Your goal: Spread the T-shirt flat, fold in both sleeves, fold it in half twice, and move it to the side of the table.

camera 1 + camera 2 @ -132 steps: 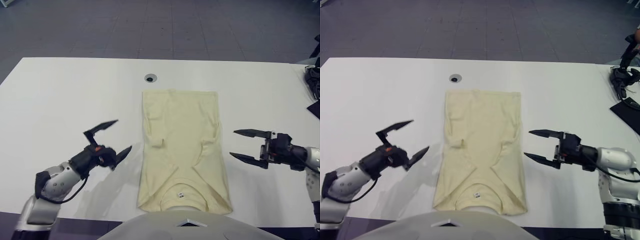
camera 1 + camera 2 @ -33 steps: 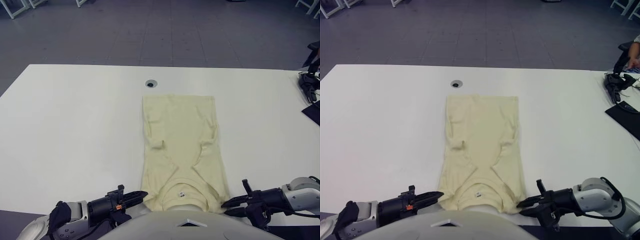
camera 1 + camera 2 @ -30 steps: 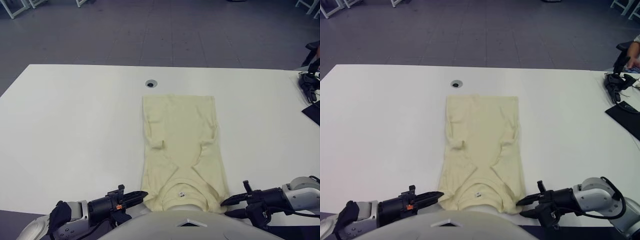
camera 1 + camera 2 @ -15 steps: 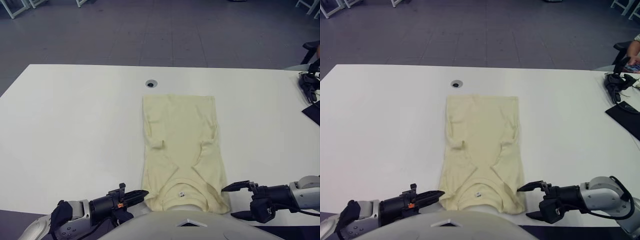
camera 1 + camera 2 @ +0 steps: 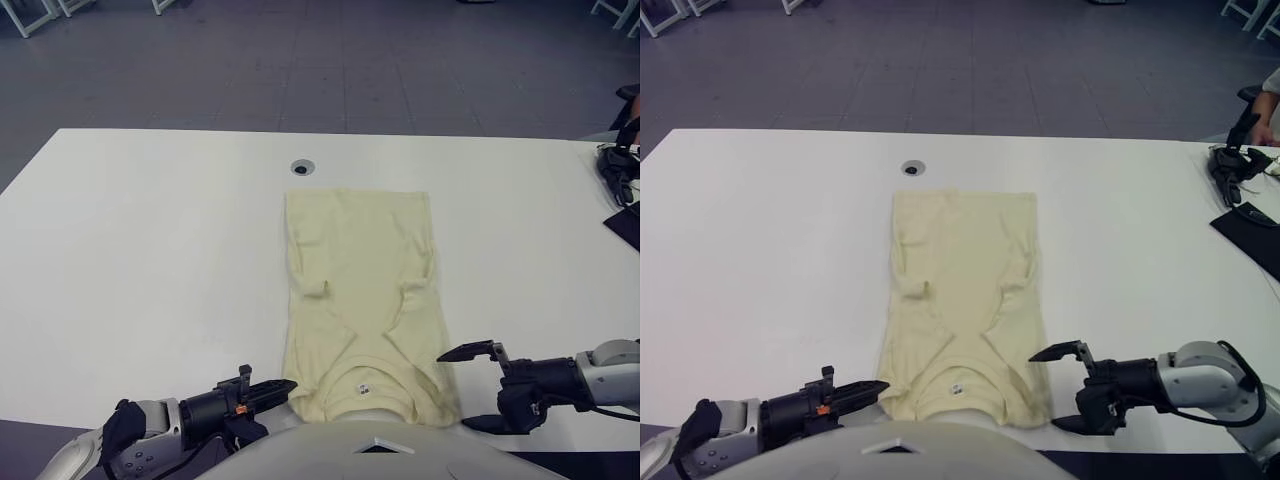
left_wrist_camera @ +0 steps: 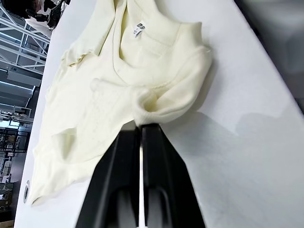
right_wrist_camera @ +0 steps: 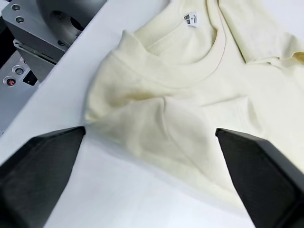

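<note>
The cream T-shirt (image 5: 361, 285) lies flat on the white table (image 5: 140, 250), both sleeves folded in and its collar (image 5: 365, 375) toward me. My left gripper (image 5: 282, 386) sits low at the table's near edge, shut on the shirt's near left shoulder corner; in the left wrist view (image 6: 141, 126) the cloth bunches up at its tips. My right gripper (image 5: 455, 390) is open wide beside the near right shoulder corner. In the right wrist view (image 7: 149, 133) its two fingers straddle that corner without touching it.
A round cable hole (image 5: 301, 168) lies in the table just beyond the shirt's hem. Dark cables and a black flat item (image 5: 1240, 190) lie at the far right edge. Bare table stretches wide to the left and right of the shirt.
My right gripper has gone from part open off to the right of the shirt to wide open at its near right corner. The left gripper has come down to the shirt's near left corner and shut, and the shirt has stayed put.
</note>
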Action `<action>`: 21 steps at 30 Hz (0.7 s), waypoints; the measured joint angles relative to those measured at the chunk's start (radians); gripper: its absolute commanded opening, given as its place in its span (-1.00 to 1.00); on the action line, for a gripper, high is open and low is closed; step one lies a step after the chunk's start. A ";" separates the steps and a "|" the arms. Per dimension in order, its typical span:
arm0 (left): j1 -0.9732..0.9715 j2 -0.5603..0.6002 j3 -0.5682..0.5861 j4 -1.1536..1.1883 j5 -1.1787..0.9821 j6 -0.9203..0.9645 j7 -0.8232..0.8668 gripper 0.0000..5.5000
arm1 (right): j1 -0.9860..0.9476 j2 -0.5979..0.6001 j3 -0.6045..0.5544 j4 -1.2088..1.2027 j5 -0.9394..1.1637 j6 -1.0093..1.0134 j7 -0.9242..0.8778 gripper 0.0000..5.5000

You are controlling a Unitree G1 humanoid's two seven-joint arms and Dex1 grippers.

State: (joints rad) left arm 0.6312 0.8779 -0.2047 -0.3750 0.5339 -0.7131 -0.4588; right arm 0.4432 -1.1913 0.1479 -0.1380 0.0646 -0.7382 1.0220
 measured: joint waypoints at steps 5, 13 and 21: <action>-0.001 0.000 -0.001 0.003 -0.004 0.000 0.001 -1.00 | -0.009 0.007 0.023 0.002 -0.007 0.002 0.004 0.30; -0.001 0.000 -0.001 0.005 -0.005 -0.001 0.003 -1.00 | -0.016 0.007 0.035 0.006 -0.028 -0.004 0.002 -0.19; 0.000 0.000 -0.010 0.017 -0.095 0.050 -0.030 -1.00 | -0.011 0.007 0.054 -0.001 -0.032 0.012 0.005 -0.69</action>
State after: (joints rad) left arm 0.6311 0.8774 -0.2148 -0.3578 0.4392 -0.6631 -0.4890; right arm 0.4326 -1.1844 0.2020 -0.1388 0.0328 -0.7259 1.0270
